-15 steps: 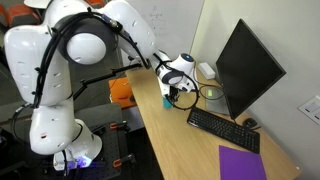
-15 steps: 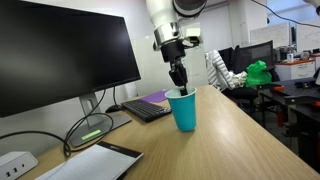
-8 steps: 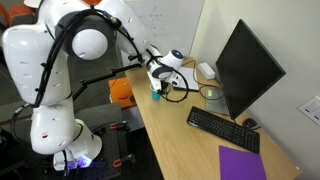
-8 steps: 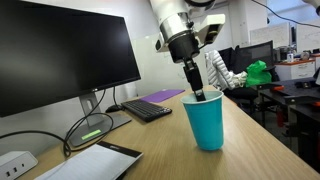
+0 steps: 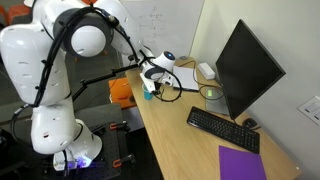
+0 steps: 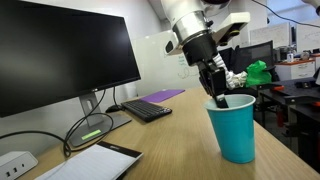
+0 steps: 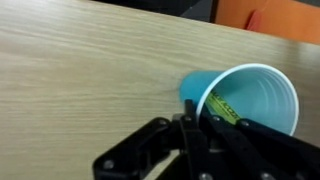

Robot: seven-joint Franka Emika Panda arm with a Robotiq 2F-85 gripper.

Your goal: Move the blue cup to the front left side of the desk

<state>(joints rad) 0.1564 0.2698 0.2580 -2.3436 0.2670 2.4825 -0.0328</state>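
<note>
Still pinching the blue cup by its rim between the gripper jaws, shifting it from mid-frame toward the lower right in an exterior view, nearing the desk edge, probably closing on the target corner.

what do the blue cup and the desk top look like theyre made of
Blue cup: probably thin plastic or coated paper; smooth matte teal wall, paler inside, thin rim. Desk: light wood-grain top, possibly laminate or veneer; fine streaked grain, low sheen.
</note>
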